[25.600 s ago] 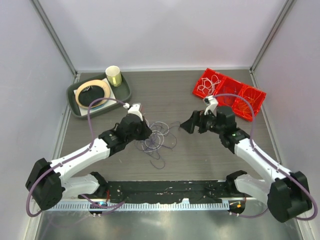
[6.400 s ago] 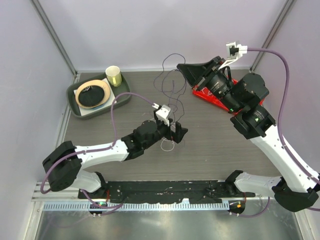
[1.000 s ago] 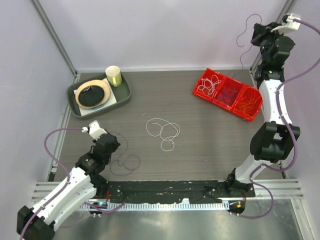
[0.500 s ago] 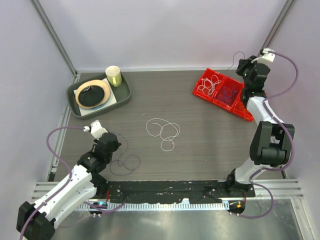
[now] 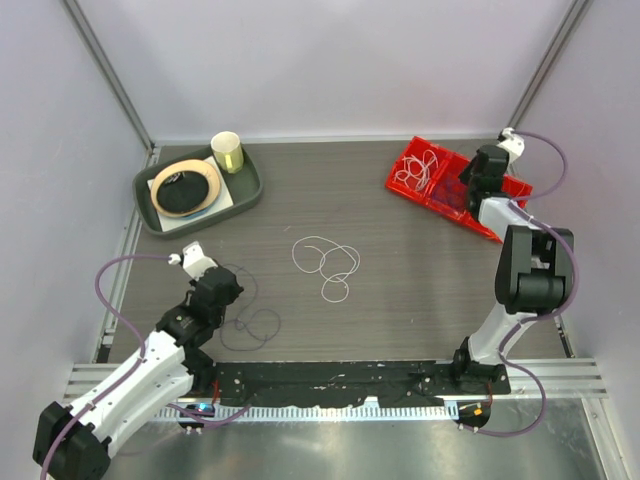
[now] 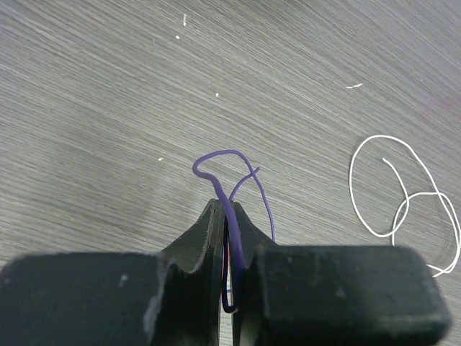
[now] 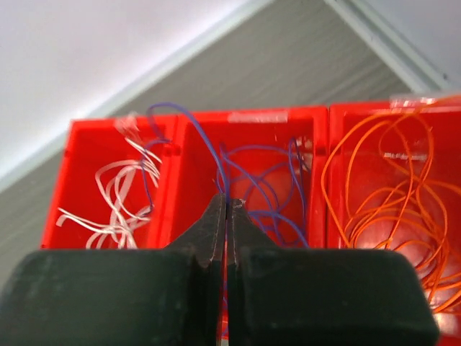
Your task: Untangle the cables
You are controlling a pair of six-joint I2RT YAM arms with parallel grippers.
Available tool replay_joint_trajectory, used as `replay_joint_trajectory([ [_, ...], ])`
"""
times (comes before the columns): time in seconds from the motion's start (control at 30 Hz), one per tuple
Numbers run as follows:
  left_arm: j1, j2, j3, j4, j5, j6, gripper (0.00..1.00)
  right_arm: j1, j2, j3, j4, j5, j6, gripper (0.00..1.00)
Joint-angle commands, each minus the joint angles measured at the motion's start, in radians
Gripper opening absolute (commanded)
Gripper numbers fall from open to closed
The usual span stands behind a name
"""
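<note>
Cable is being gripped on both sides. The left gripper (image 6: 225,210), low over the near left corner of the surface (image 5: 400,290), is being held all but shut on a purple cable (image 6: 216,155), with the rest of that cable lying on the surface just beside it. The right gripper (image 7: 225,205), at the far right corner, is being held fully shut on a second purple strand (image 7: 210,148) above the middle compartment of the red bin (image 7: 318,144). White cables (image 7: 119,205) are being stored in the compartment on one side and orange cables (image 7: 382,180) in the compartment on the other. A loose white cable (image 5: 324,252) is being left in open loops at the middle of the surface, apart from the purple one.

Trouble is being risked mainly at the bin. The held strand is arching towards the divider on the white side, so on release it could be dropped across that wall. Purple loops already in the compartment could also be snagged and lifted out as the gripper is being withdrawn. On the left, a thread this thin could be dragged towards the white loops and tangled with them if it is being pulled low.

A tray (image 5: 150,222) and a cup (image 5: 227,152) are being kept at the far left corner, well apart from the work. Nothing is being seen in the way between the left gripper and the bin except the white loops
</note>
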Motion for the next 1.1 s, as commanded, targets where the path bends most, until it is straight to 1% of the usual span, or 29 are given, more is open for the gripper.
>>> replay_joint_trajectory([
  [0.0, 0.007, -0.006, -0.005, 0.059, -0.008, 0.008, 0.09, 0.038, 0.059, 0.073, -0.103, 0.078, 0.015, 0.01],
  [0.1, 0.007, -0.002, -0.002, 0.058, -0.005, 0.014, 0.09, 0.041, 0.115, 0.12, -0.164, 0.096, 0.048, 0.01],
  [0.23, 0.007, -0.005, -0.004, 0.055, -0.01, 0.012, 0.09, 0.042, 0.159, 0.143, -0.193, 0.121, 0.087, 0.01],
  [0.37, 0.007, 0.0, -0.002, 0.059, -0.01, 0.017, 0.09, 0.045, 0.233, 0.208, -0.265, 0.156, 0.094, 0.01],
  [0.43, 0.007, 0.004, -0.002, 0.059, -0.013, 0.019, 0.09, 0.044, 0.234, 0.214, -0.261, 0.156, 0.091, 0.01],
  [0.53, 0.005, 0.009, 0.003, 0.055, -0.013, 0.02, 0.09, 0.045, 0.155, 0.15, -0.135, 0.115, 0.074, 0.01],
  [0.57, 0.005, 0.009, 0.0, 0.056, -0.011, 0.022, 0.09, 0.045, 0.135, 0.148, -0.12, 0.086, 0.053, 0.01],
  [0.7, 0.007, 0.012, -0.002, 0.068, -0.001, 0.022, 0.09, 0.05, 0.003, 0.151, -0.12, 0.049, -0.001, 0.01],
  [0.77, 0.007, 0.015, -0.004, 0.075, 0.002, 0.023, 0.09, 0.05, -0.04, 0.133, -0.124, 0.062, -0.011, 0.01],
  [0.9, 0.007, 0.023, -0.005, 0.085, 0.01, 0.023, 0.09, 0.05, -0.124, 0.055, -0.134, 0.137, -0.013, 0.01],
  [1.07, 0.005, 0.035, 0.0, 0.087, 0.018, 0.023, 0.09, 0.05, -0.213, 0.022, -0.172, 0.202, -0.007, 0.01],
])
